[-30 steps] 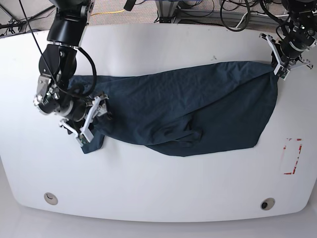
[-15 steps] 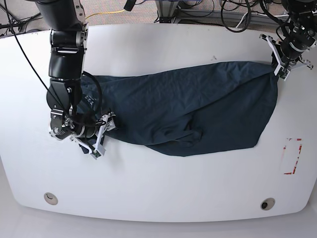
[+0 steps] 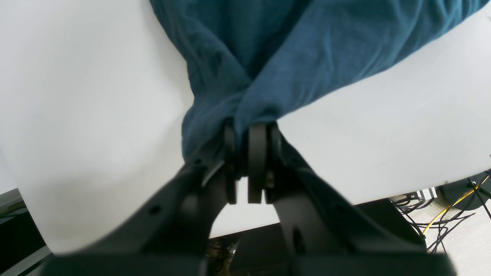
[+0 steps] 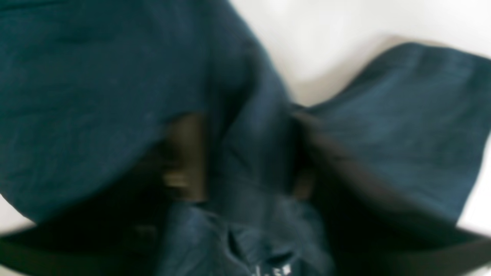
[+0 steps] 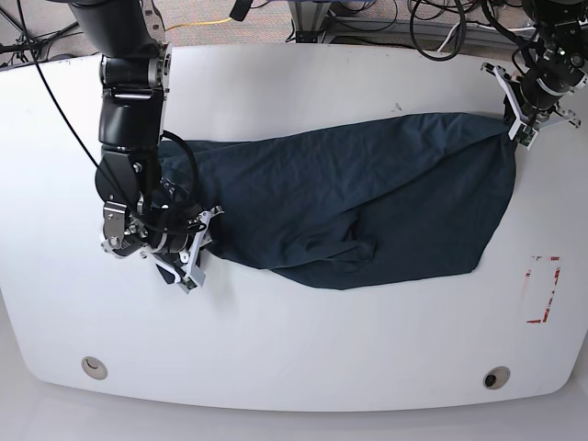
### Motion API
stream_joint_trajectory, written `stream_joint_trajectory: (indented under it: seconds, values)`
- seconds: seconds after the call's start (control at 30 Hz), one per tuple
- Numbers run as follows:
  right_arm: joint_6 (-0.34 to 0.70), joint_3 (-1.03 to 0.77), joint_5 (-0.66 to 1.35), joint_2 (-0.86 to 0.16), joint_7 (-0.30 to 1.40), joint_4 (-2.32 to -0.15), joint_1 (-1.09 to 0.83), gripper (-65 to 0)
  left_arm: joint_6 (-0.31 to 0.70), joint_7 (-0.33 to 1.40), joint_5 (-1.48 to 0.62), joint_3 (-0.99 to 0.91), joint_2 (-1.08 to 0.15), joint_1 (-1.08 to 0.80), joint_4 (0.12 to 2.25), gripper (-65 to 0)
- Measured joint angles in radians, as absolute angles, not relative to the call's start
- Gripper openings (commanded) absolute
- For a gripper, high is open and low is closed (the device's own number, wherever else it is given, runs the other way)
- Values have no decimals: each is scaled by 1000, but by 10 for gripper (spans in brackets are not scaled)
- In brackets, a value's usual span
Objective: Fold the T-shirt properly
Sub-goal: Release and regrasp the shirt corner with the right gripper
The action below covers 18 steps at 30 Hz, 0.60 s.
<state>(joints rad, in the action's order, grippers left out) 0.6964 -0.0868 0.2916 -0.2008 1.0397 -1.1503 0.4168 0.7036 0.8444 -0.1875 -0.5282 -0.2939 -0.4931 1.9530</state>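
The dark navy T-shirt [image 5: 367, 197] lies spread and wrinkled across the middle of the white table [image 5: 303, 349]. My left gripper [image 5: 513, 126] is at the shirt's far right corner and is shut on a bunched corner of it, as the left wrist view shows [image 3: 245, 134]. My right gripper [image 5: 196, 243] is low over the shirt's left end. In the blurred right wrist view a fold of the T-shirt [image 4: 249, 153] sits between its fingers [image 4: 184, 161]. More cloth lies beneath them.
A red-and-white marker [image 5: 542, 289] lies on the table at the right. Two round holes [image 5: 93, 367] [image 5: 496, 378] sit near the front edge. Cables and frame parts [image 5: 367, 18] run behind the table's back edge.
My right arm has swung right and toward the front, and now hides other parts of the shirt's left end. My left gripper and the right corner have not moved.
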Motion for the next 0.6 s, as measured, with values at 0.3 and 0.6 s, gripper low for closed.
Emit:
stream_joint_trajectory:
  seconds: [0.3,0.6]
  values:
    - [696,-98,297,-202,1066,-1248,383,-650,704,844,-188,-524,-295,-489,1953,-650]
    - [697,-298,308,-200,1251,-1648,171,-650,704,833,-159,-524,-300,-445,1954,-650]
